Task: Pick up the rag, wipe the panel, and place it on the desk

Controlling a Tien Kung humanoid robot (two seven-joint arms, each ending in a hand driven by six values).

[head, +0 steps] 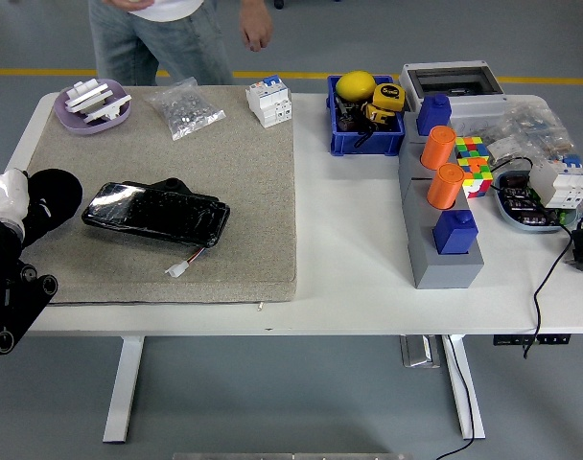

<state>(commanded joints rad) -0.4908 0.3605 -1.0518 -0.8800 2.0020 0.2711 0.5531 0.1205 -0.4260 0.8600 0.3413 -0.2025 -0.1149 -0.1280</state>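
The glossy black panel [155, 213] lies flat on the beige mat [244, 192] in the left half of the frame, its long axis running left to right with the right end dipping slightly toward the bottom. A small white connector [177, 269] on thin wires sits just below its lower right corner.

Left of the panel, at the frame's left edge, the left hand [37, 203] hovers above the mat, clear of the panel by a narrow gap. It is wrapped in something black with a white piece [4, 195] beside it (whether that white piece is the rag cannot be told), and the fingers cannot be made out, so their grip is unclear. The arm's black joints are cut off by the lower left corner.

At the upper left a purple dish [92, 107] holds white parts, with a clear bag [184, 108] of small parts to its right and a white circuit breaker [269, 102] further along. A person [167, 38] stands at the top, cut off above the waist, one hand [257, 26] hanging free. No writing is readable anywhere.
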